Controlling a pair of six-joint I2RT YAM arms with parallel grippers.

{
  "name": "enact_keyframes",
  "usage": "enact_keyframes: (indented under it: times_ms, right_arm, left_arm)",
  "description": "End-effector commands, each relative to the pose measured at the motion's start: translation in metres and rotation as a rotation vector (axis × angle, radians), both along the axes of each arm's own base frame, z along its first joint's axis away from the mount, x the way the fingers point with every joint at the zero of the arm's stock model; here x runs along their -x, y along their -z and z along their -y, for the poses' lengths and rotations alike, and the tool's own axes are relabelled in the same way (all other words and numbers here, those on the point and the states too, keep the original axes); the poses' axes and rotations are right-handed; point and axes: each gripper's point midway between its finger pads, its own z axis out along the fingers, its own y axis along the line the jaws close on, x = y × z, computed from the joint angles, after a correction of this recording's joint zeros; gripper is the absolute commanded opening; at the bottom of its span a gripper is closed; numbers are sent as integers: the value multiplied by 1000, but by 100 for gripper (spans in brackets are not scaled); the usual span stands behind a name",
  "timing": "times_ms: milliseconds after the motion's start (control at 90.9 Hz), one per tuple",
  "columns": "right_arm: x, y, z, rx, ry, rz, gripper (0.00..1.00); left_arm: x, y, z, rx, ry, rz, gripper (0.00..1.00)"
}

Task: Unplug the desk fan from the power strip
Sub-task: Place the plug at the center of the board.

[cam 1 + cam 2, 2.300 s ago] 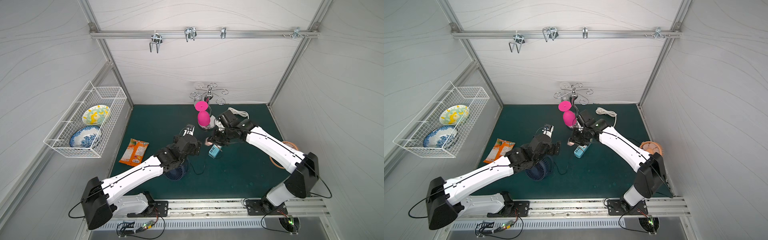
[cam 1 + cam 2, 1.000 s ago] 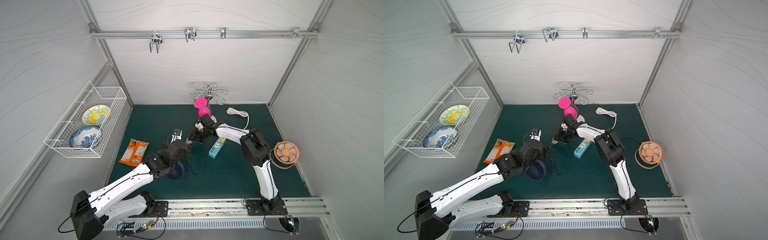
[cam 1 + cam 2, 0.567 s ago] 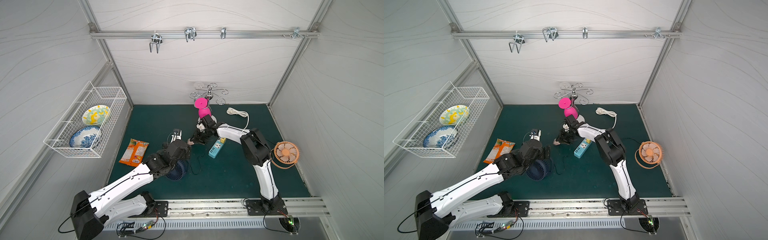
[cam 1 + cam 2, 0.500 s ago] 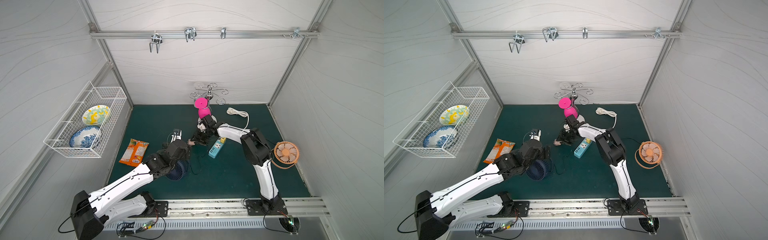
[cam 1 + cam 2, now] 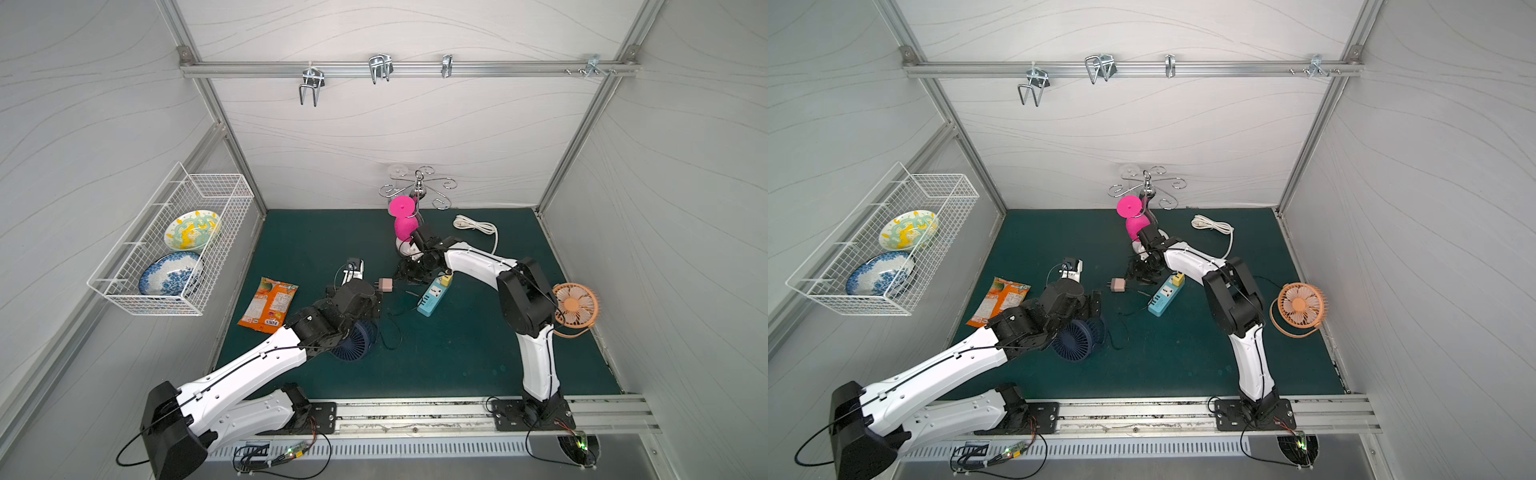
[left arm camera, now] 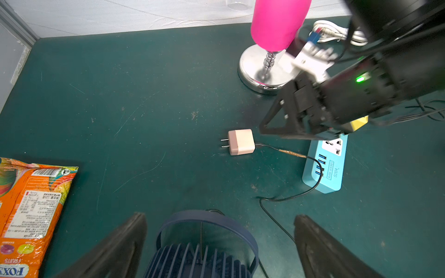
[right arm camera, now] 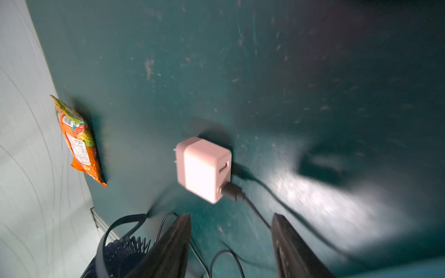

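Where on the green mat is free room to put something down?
Bare: the front strip of the mat between navy fan and right arm base; the back-left corner behind the snack bag. Crowded: the middle, around pink adapter, power strip and right tool.

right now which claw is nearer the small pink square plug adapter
Right. The right claw hangs just behind the pink plug adapter, at its cable end; the left claw sits farther to the front, over the dark blue fan.
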Motion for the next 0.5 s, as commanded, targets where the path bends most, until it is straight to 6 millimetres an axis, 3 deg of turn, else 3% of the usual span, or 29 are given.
enact_keyframes:
  times_ms: [0, 187, 484]
  right_arm:
    - [-1, -35, 22, 57, -2, 104, 58]
    - [7, -68, 45, 100, 9, 192, 57]
    - [35, -79, 72, 111, 18, 203, 57]
  left_arm:
    - [-6, -16, 5, 50, 5, 50, 100]
    - [-10, -32, 10, 95, 8, 93, 100]
    - [-8, -41, 46, 181, 179, 103, 96]
